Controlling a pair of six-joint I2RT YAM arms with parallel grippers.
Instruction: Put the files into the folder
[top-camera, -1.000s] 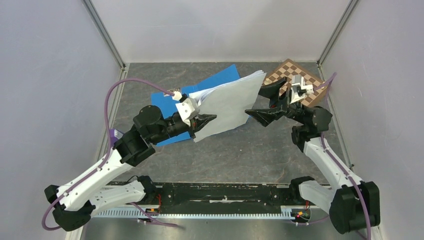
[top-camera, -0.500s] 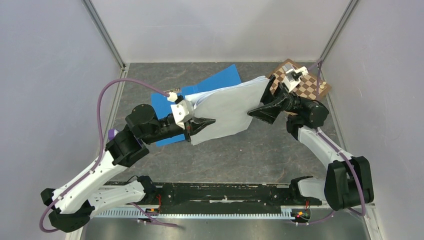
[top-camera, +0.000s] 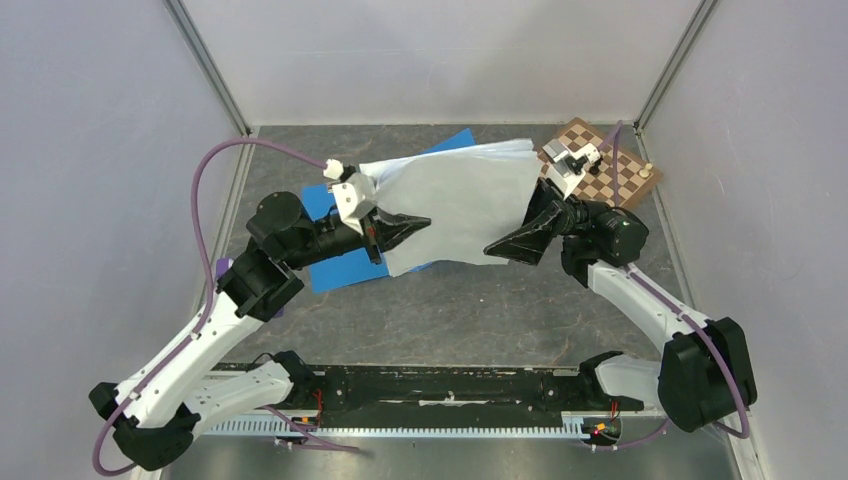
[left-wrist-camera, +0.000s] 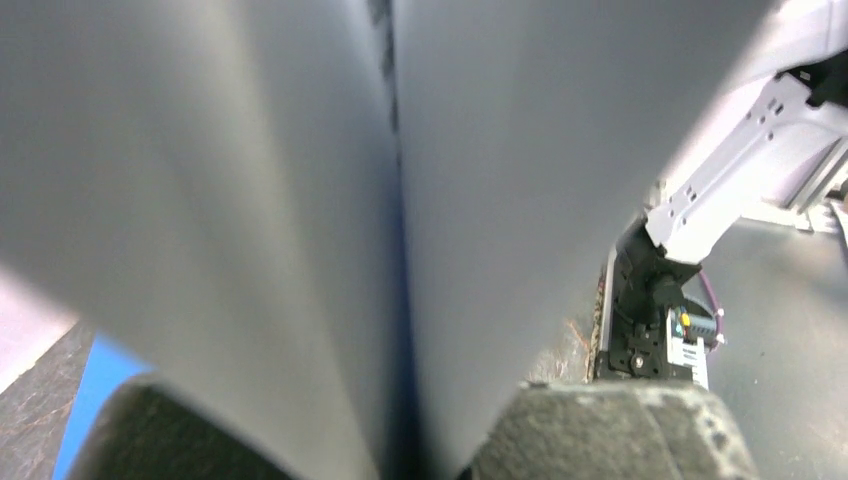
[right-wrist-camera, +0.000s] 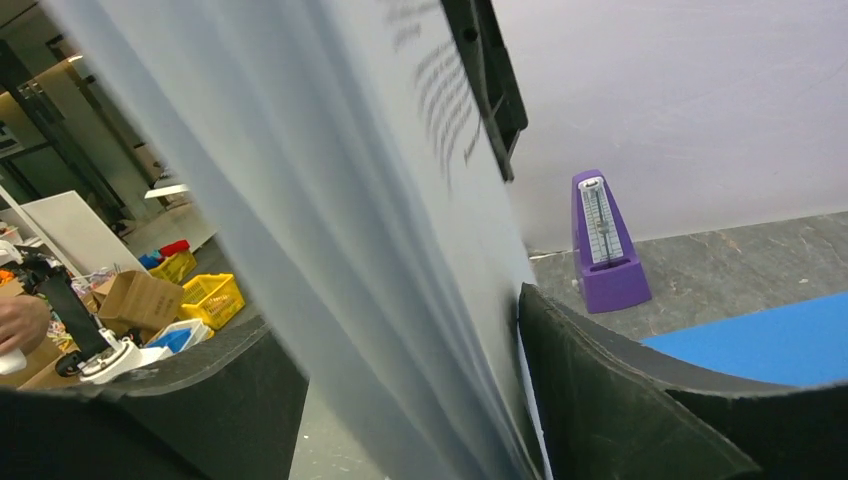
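Files (top-camera: 460, 205) hang lifted between both arms; the left tool (top-camera: 415, 225) pinches one edge and the right tool (top-camera: 500, 248) is still closing around the opposite edge; the folder (top-camera: 340, 265) lies flat on the counter (top-camera: 480, 300) beneath the left tool; likely mid-carry, next lowering the sheets squarely onto it; their small black print is too blurred to read

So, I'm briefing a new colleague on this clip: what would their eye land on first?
The files, a big white sheaf held up mid-table, the left tool pinching its near-left corner and the right tool still closing around its right edge. Beneath lies the bright blue folder, left of centre, and a chessboard sits in the far right corner.
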